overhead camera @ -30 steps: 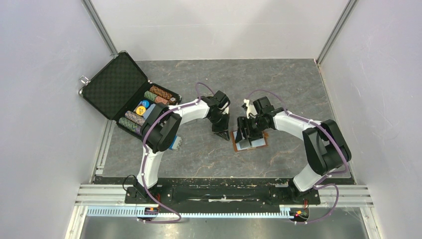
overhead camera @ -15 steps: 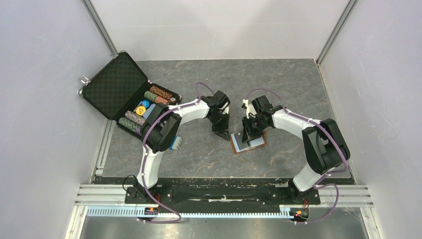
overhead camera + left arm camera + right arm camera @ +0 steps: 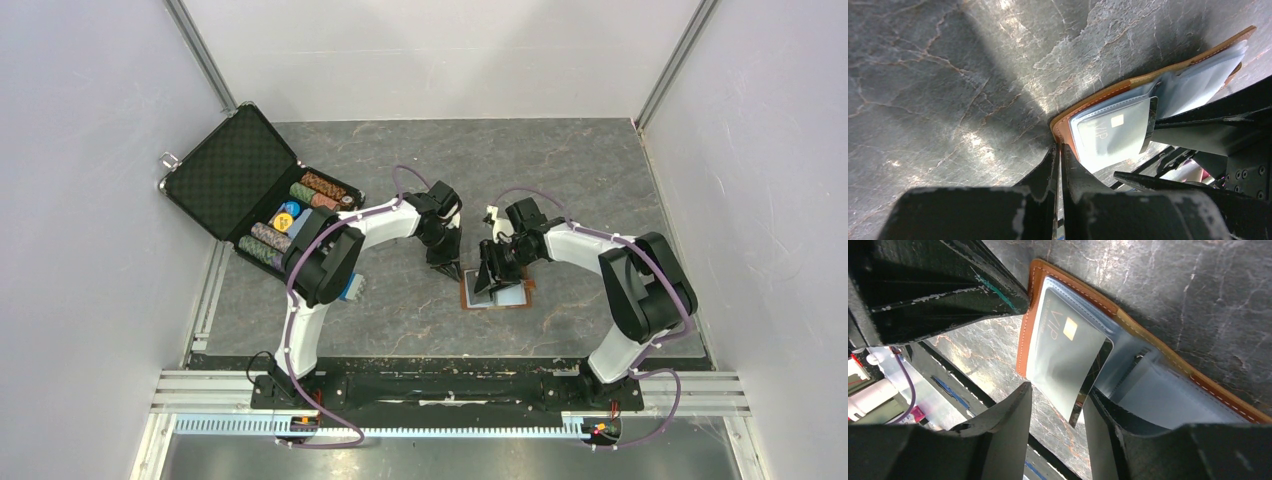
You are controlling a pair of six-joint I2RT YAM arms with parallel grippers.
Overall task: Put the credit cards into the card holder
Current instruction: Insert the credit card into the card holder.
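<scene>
- Straddling the trailing edge of the card (image 3: 1093, 377), my right end effector (image 3: 1058, 390) has its fingers apart. One finger sits on each side of the card's free corner, and I see no clamp on it.
- The holder (image 3: 510, 297) lies open and flat on the counter (image 3: 400, 310) between my two arms, pale blue inside facing up.
- The card is most of the way into the pocket (image 3: 1045, 295), on the half of the holder nearer my left arm. Only a dark strip shows outside the pocket mouth.
- The card's short axis runs from that exposed strip toward the holder's outer end, so away from my right fingers and toward my left ones.
- My left end effector (image 3: 1059, 147) is pinched together with nothing between the fingers. Its tip bears down at the holder's tan corner, just beyond the card's buried end.
- My right arm is the nearer one to the free edge, almost on top of it, so I judge the last push belongs to it. The push should go along the short axis into the pocket, with my left tip serving as the stop so the holder does not slide.
- I judge the risk to be a skewed push, which could jam a corner against the pocket seam.
</scene>
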